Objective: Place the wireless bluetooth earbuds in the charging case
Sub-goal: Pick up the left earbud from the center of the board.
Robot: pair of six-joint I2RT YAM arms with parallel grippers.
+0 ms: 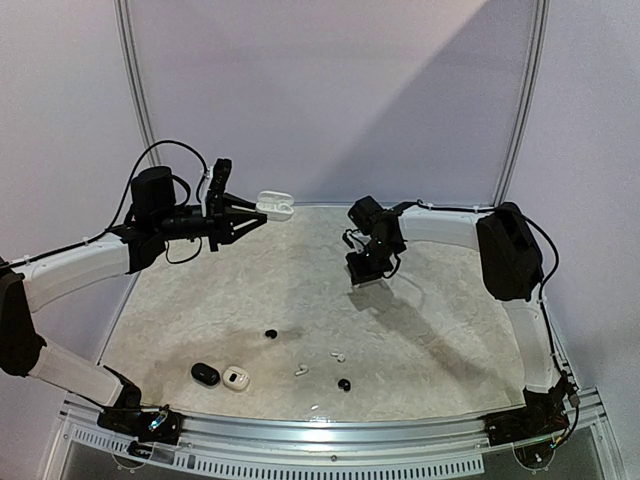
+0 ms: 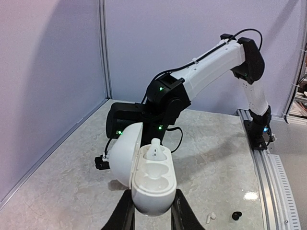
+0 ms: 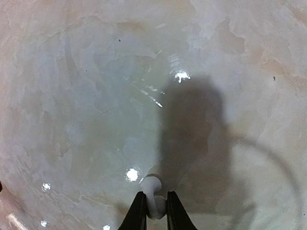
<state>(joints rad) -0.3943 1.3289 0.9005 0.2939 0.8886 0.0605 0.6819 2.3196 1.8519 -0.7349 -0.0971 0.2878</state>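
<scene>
My left gripper [image 1: 250,215] is shut on an open white charging case [image 1: 275,206] and holds it high above the back left of the table. In the left wrist view the case [image 2: 152,184] sits between the fingers with its lid [image 2: 124,153] swung left. One white earbud [image 2: 156,149] stands in the far slot, and the near slot is empty. My right gripper [image 1: 367,278] hovers over the table's middle back. In the right wrist view it [image 3: 153,211] is shut on a white earbud [image 3: 152,189] above bare table.
Near the front of the table [image 1: 430,320] lie a closed black case [image 1: 205,374], a small white case [image 1: 236,378], two white earbuds [image 1: 301,369] [image 1: 338,356] and two black earbuds [image 1: 271,333] [image 1: 344,384]. The right arm [image 2: 206,72] faces the held case.
</scene>
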